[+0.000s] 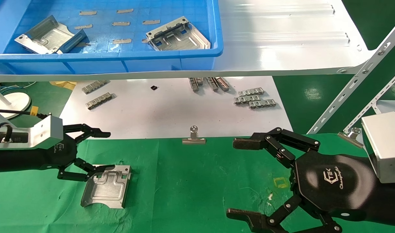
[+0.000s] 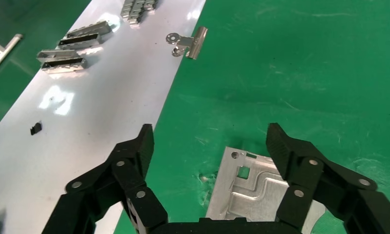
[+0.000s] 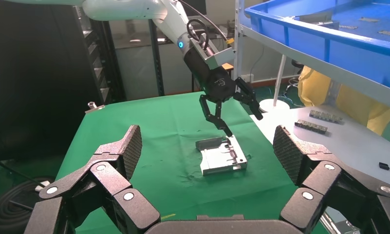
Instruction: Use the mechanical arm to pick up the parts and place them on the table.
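With the part (image 1: 106, 185) laid flat on the table (image 1: 191, 184) just under the spread fingers of the left gripper (image 1: 93, 152), it could be dragged if a fingertip catches its flange, while the right gripper (image 1: 241, 178) is held spread nearby.

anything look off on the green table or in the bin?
Nothing damaged or spilled. One part lies flat on the green table, slightly skewed; the left gripper is open over its flanged end. Two parts remain in the blue bin.
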{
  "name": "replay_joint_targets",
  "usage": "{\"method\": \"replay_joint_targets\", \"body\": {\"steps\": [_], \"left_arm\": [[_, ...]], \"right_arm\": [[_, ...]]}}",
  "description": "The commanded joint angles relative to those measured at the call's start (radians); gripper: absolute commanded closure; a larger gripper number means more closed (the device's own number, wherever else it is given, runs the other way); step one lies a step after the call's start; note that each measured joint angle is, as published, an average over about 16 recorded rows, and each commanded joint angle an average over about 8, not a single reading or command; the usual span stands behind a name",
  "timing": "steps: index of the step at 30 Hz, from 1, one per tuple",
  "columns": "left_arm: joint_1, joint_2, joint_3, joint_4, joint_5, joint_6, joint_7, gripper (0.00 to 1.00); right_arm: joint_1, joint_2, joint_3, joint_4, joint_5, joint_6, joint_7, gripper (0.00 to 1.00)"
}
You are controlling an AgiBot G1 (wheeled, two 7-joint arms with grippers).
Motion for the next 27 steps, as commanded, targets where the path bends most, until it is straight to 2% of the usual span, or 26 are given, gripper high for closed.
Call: {"method": "replay_joint_targets", "body": {"steps": [1, 27], "left_arm": [[-0.002, 0.0, 0.001, -0.002, 0.005, -0.001, 0.002, 0.0], [0.272, -0.097, -0.273, -0.49, -0.125, -0.045, -0.309, 0.0]], "right_arm": [[0.0, 0.0, 0.0, 0.0, 0.0, 0.0, 0.0, 0.0], [0.0, 0.0, -0.001, 0.0, 0.001, 0.0, -0.001, 0.0]]}}
